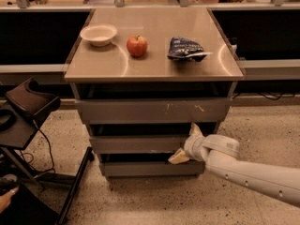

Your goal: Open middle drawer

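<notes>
The middle drawer is the wide grey front between a taller scratched front above and a short front below. Its face sits about flush with the other two. My gripper is at the drawer's right end, on a white arm coming in from the lower right. Its fingers are spread in a V. The upper fingertip pokes into the dark gap above the drawer. The lower fingertip lies at the drawer's bottom edge. The drawer front's right end lies between them.
On the cabinet top stand a white bowl, a red apple and a blue chip bag. A dark stand with cables is at the left. Speckled floor spreads around the cabinet.
</notes>
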Motion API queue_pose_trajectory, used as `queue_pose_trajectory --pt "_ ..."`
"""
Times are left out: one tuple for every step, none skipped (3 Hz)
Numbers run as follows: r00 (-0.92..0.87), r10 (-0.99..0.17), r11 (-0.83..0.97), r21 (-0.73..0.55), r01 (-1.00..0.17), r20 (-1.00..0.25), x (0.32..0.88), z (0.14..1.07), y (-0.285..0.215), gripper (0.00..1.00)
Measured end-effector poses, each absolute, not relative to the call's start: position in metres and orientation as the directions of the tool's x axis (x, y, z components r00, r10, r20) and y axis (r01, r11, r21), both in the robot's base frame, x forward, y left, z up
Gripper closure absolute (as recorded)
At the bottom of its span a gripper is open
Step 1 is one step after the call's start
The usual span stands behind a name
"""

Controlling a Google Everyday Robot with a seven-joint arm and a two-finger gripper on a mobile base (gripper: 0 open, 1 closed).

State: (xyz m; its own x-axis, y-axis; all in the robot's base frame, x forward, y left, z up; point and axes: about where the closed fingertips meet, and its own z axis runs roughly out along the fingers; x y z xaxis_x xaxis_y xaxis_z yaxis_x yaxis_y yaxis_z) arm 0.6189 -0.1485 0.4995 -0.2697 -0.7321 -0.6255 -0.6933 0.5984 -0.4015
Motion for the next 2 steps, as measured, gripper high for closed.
queue_pose_trajectory --pt "-0.308 -0.705 0.632 -0.368 -0.682 -0.639 0.643 0.476 -0.165 0.0" --pt "-0.373 -0.669 0.682 -0.333 -0.651 -0.643 0.683 0.446 -0.191 0.0"
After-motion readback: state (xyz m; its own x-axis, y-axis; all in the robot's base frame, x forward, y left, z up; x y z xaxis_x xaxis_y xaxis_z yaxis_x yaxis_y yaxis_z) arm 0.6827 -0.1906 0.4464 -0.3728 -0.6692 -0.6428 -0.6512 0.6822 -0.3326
